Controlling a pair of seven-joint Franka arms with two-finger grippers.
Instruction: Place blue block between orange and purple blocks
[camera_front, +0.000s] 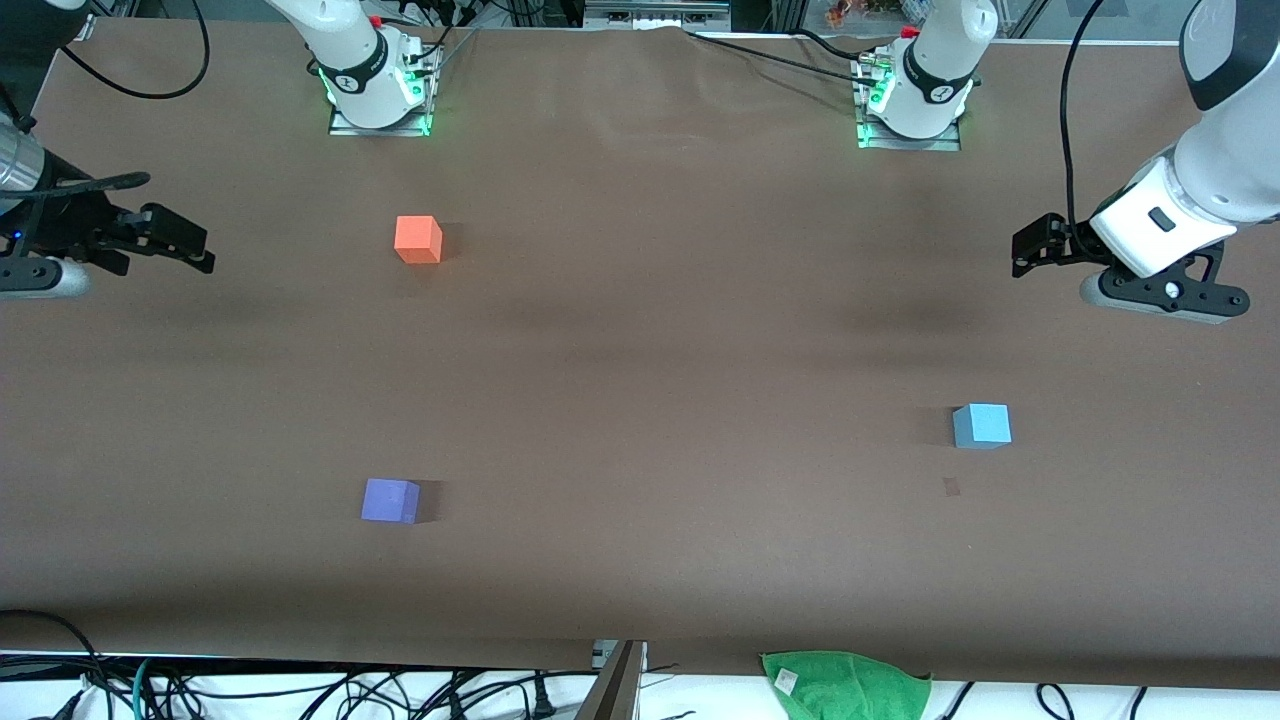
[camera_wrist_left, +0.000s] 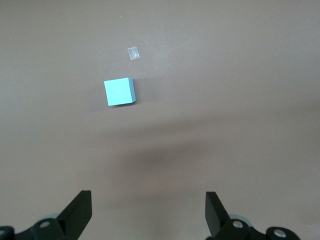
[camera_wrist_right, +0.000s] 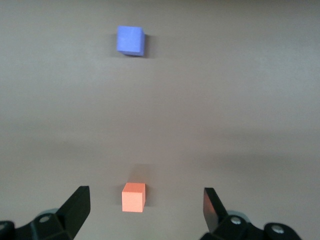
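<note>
Front view: on the brown paper-covered table (camera_front: 640, 330), the small sky-blue matte cube (camera_front: 981, 425) sits toward the left arm's end, well apart from the bright orange cube (camera_front: 418, 239) and the violet-purple cube (camera_front: 390, 500) at the right arm's end. The gap between those two is free, probably the intended drop spot. The left gripper (camera_front: 1030, 250) and right gripper (camera_front: 185, 240) hover at the table's ends.

Left wrist view: fingers spread wide and empty, the blue cube lying near a pale scrap, perhaps tape (camera_wrist_left: 133, 52).

Right wrist view: jaws wide apart, nothing held.

Brown matte table (camera_front: 640, 330), soft even light, green cloth (camera_front: 845, 685) and black cables (camera_front: 300, 690) along its near edge
</note>
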